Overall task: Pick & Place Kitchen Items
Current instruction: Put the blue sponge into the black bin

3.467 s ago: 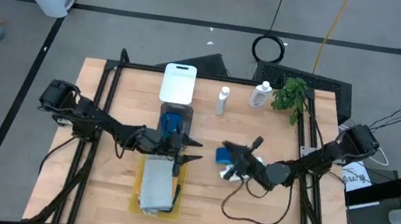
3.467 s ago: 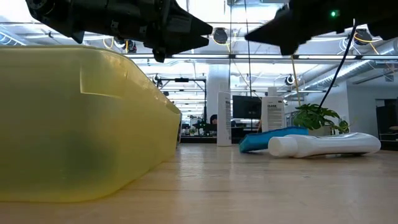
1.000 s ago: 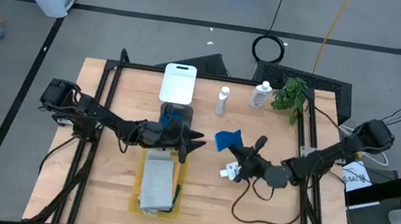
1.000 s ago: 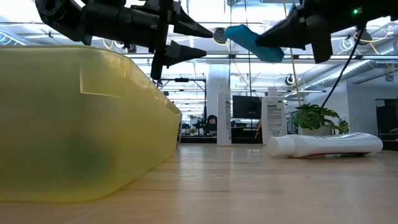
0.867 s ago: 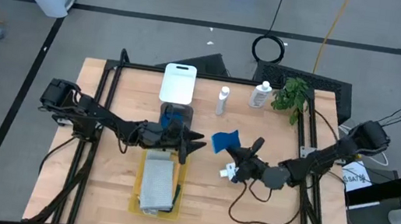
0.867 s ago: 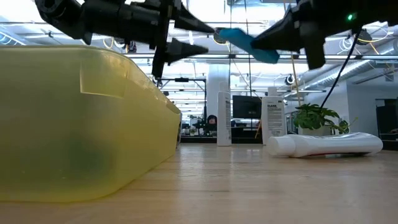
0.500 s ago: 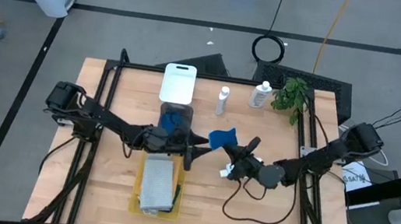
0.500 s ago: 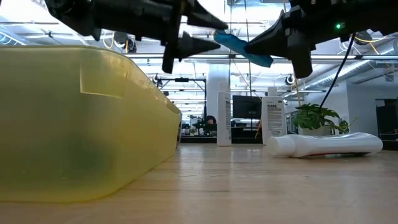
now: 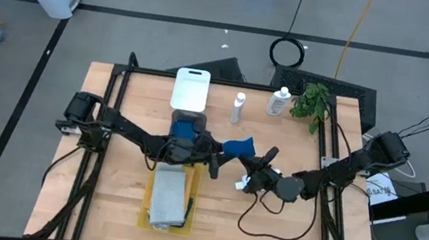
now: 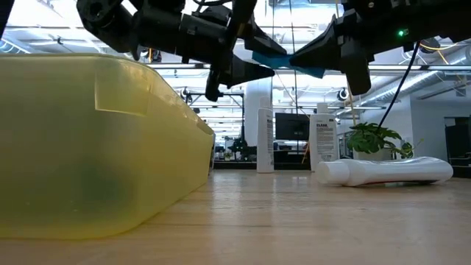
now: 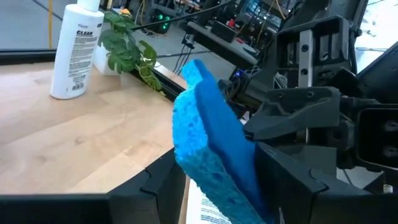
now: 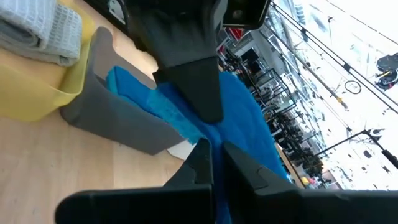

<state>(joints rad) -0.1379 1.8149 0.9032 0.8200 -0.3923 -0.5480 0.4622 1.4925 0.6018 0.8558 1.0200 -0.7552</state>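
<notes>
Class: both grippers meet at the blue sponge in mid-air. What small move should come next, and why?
Probably the left gripper should close. Its fingers straddle the blue wavy-edged sponge without visibly pinching it, while the right gripper is shut on the other end, above the table. Only then should the right release.

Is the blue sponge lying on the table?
No, the blue sponge is up in the air above the table, pinched by the right gripper.

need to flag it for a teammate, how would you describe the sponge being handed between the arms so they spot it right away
Look at the middle of the wooden table, just right of the grey tray. There the blue sponge hangs in the air, pinched by the right gripper with the left gripper closing in. Another blue thing lies in the tray; only this one is lifted.
</notes>
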